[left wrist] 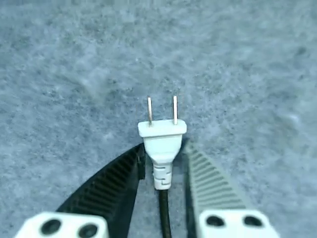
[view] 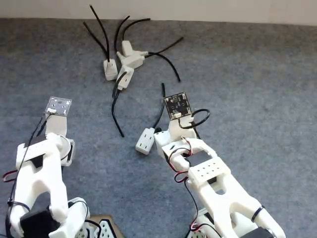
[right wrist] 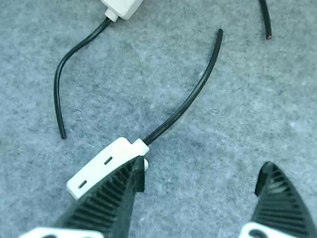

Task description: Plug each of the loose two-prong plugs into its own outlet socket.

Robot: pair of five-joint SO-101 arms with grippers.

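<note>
Over grey carpeted tabletop point(view: 257, 74), pinches white two-prong plug point(left wrist: 162, 136) in left gripper point(left wrist: 164, 151), prongs pointing ahead, and holds empty right gripper point(right wrist: 203, 168) wide open just beside white slotted outlet block point(right wrist: 106, 166), far nearer it than left.

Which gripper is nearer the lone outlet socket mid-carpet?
Right. The right gripper is open with one finger beside the outlet socket; the left gripper, holding a plug, is well apart from it.

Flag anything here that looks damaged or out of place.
The outlet socket beside the open right gripper trails only a short cord that ends cut and connects to nothing. Another cord end shows a reddish bare tip. The plug in the left gripper looks intact, with straight prongs.
</note>
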